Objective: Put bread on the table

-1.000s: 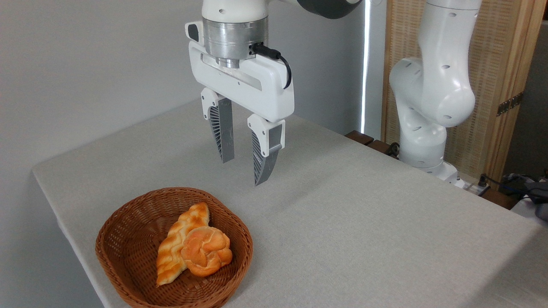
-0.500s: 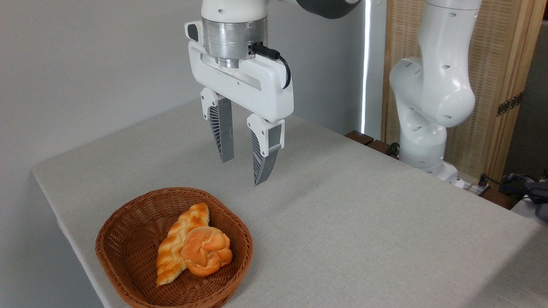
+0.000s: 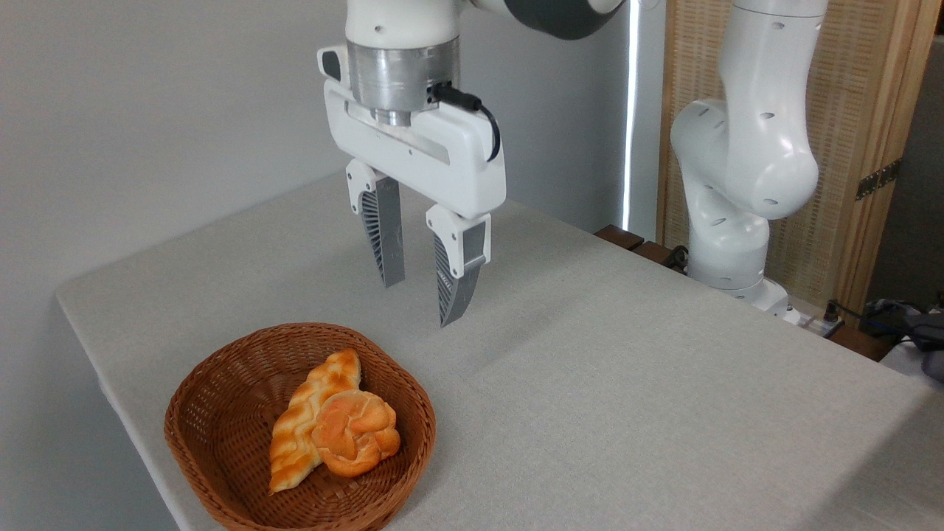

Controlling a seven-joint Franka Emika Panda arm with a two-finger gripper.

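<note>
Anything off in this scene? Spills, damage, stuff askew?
Nothing stands out. Round bun leans on the braided loaf, both inside the basket. Claw is open and empty above the table.

I work in what looks like a robotics lab or test room set up as a staged scene, not a lived-in home. My white arm base [image 3: 737,184] is mounted at the far right edge of the tabletop [image 3: 627,383], which is covered in plain grey-beige cloth. Behind it stands a bare pale grey wall [image 3: 147,110]. On the right, a wooden-framed woven screen [image 3: 863,110] closes off the space, and cables with a power strip [image 3: 826,317] lie beside my base. The only homely prop is a wicker basket [image 3: 214,442] at the near left.
</note>
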